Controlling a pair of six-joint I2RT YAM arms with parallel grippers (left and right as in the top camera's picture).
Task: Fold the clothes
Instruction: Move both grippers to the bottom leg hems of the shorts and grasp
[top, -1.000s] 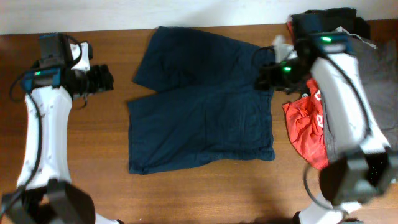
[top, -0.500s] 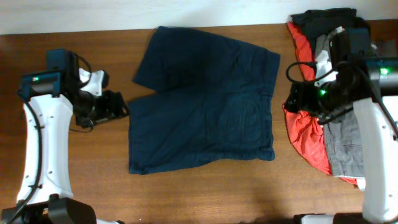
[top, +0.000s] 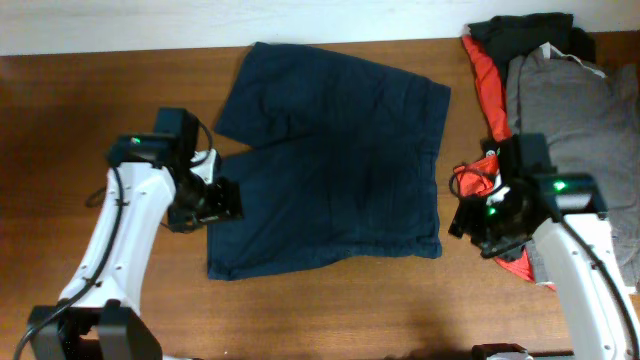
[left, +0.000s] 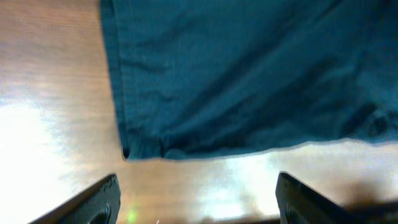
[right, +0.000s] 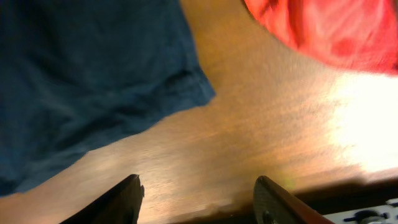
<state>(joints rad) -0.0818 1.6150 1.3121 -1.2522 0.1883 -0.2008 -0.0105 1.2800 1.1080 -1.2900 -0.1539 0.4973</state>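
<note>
Wooden table (top: 330, 310) bears flat navy shorts (top: 330, 170).

Two claws (top: 232, 200) (top: 460, 222) — one pair of shorts (top: 330, 170), three piled garments (top: 570, 110) (top: 486, 72) (top: 520, 30)

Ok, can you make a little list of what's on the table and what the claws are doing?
shorts: dark blue, spread flat, not folded yet
left claw: open, empty, by the shorts' left edge
right claw: open, empty, by the shorts' right corner
others: grey trousers and red-orange garment, right side
table: brown wood
</note>
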